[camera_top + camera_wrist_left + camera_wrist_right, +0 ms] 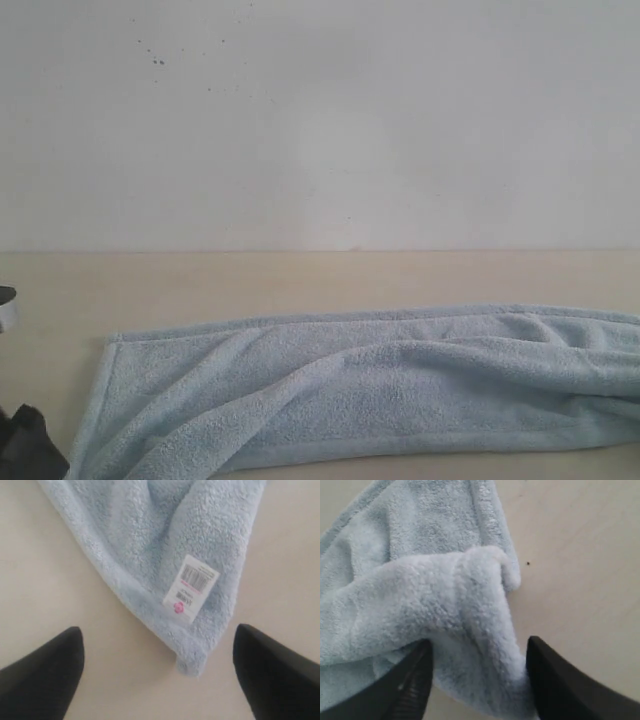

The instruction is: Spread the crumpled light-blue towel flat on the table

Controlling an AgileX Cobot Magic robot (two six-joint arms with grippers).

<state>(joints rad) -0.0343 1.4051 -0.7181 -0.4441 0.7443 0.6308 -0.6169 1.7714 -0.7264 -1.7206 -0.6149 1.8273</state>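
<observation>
Light-blue towel [380,385] stretched, ridged, across the table [300,275] from 9 to 3 o'clock, ends lying free, seemingly for smoothing: left gripper [157,628] gaping astride its corner, right gripper [480,641] parted around a fold.

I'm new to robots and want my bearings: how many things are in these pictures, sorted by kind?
towel: 1
label: 1
table: 1
grippers: 2, the left gripper and the right gripper
Total: 5
</observation>
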